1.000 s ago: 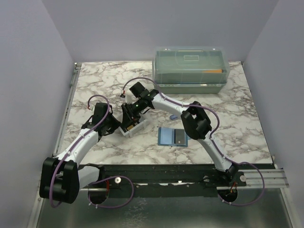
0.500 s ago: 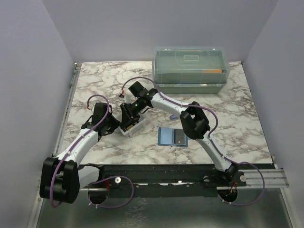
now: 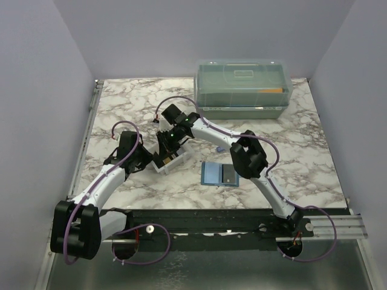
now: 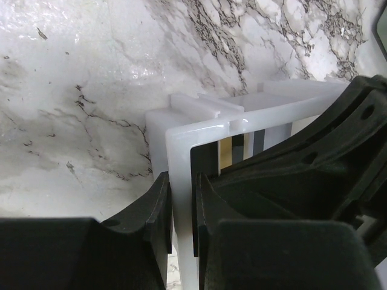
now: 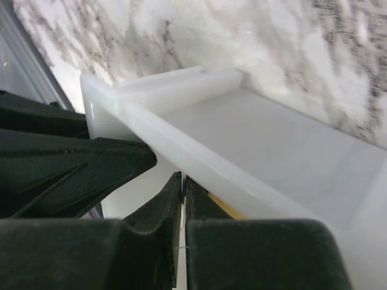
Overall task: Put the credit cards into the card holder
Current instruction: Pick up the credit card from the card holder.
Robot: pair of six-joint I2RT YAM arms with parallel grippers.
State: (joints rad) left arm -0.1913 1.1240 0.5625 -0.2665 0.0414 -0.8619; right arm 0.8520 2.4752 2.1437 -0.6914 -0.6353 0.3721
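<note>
The left gripper (image 4: 181,187) squeezes a wall of the white tray (image 4: 242,118). The right gripper (image 5: 183,187) is pinched shut inside the tray, by the cards (image 4: 225,154). The blue card holder (image 3: 219,174) lies just right of it.

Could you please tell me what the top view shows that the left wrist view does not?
Only the top view: the card holder right of the tray, and the lidded box at the back. Only the left wrist: the left gripper clamped on the tray's wall, one finger each side. Both: the tray and the marble table.
</note>
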